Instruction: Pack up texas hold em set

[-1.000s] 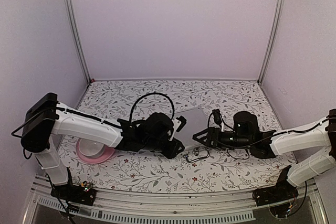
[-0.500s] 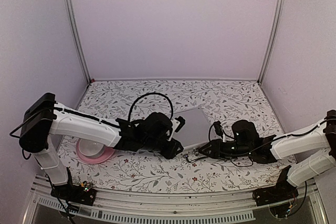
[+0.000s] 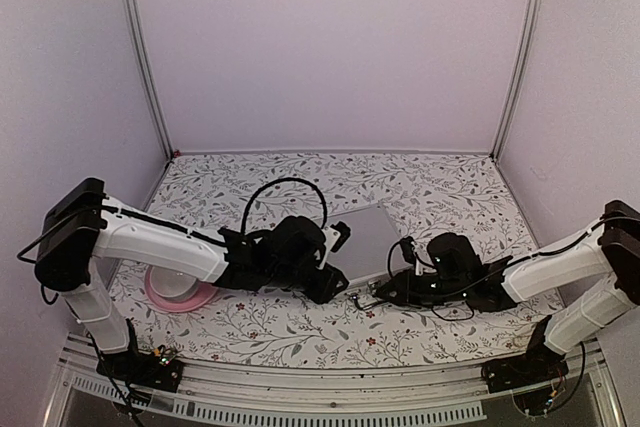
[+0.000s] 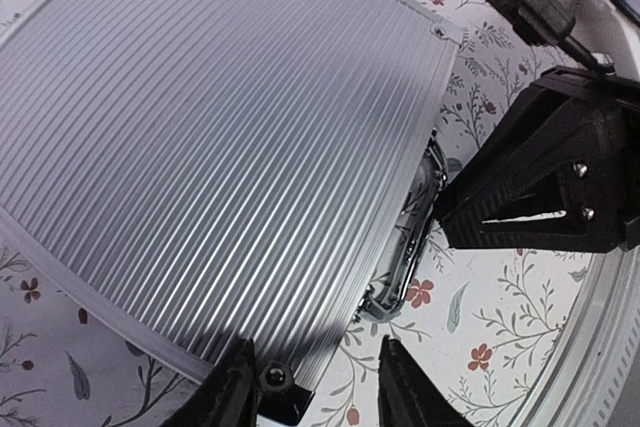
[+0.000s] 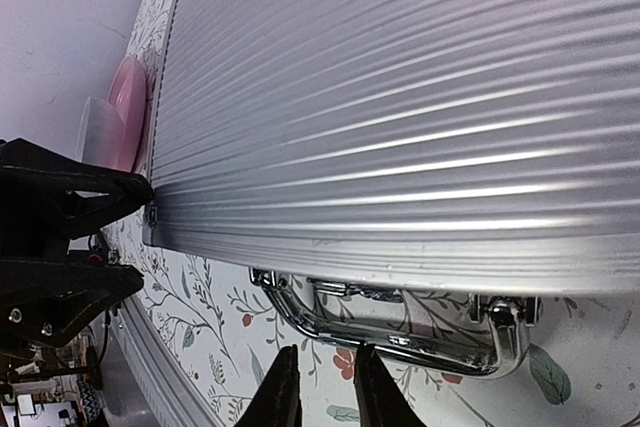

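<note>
The silver ribbed case (image 3: 366, 235) of the texas hold em set lies closed on the flowered cloth, its chrome handle (image 3: 372, 297) folded out toward me. The cards, chips and other pieces are hidden. My left gripper (image 4: 318, 392) sits at the case's (image 4: 220, 127) near corner, jaws part open. One finger (image 4: 235, 392) touches the corner and the other hangs above the cloth. My right gripper (image 5: 322, 387) is low on the cloth in front of the handle (image 5: 400, 332). Its jaws are open by a narrow gap with nothing between them, one fingertip (image 5: 362, 362) at the handle's bar.
A pink plate (image 3: 158, 297) with a white bowl (image 3: 178, 282) sits partly under the left arm, near the front edge. Both grippers meet close together at the case's (image 5: 400, 97) front side. Cage posts (image 3: 140, 57) and purple walls ring the table.
My right gripper has dropped and slid left toward the handle, and its jaws have narrowed a lot. The left gripper and the case have stayed put.
</note>
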Tool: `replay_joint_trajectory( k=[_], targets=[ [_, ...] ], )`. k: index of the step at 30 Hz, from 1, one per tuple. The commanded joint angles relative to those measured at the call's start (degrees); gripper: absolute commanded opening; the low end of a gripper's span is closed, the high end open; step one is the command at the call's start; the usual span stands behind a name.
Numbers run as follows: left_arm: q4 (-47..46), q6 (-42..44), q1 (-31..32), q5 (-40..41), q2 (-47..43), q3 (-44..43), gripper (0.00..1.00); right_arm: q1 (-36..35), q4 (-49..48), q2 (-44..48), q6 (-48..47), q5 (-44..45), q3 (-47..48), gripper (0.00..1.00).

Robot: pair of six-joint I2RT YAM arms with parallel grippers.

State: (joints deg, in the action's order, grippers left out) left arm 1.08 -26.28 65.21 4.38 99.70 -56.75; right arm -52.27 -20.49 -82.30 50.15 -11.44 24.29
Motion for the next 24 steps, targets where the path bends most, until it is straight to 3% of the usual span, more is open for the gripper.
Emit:
replay_joint_trajectory(
  k=[1,6,24],
  targets=[
    [3.2,-0.8,-0.2,-0.4,-0.4,2.0,0.42,-0.6,0.4,-2.0,-0.2,1.9,1.8,0.18],
    [3.2,-0.8,-0.1,-0.3,-0.3,2.0,0.42,-1.3,1.0,-3.9,-0.3,2.7,2.9,0.13],
    [4.7,0.5,-0.1,1.6,-0.6,2.3,0.42,-2.1,2.7,-8.2,0.4,5.6,4.6,0.10]
  ],
)
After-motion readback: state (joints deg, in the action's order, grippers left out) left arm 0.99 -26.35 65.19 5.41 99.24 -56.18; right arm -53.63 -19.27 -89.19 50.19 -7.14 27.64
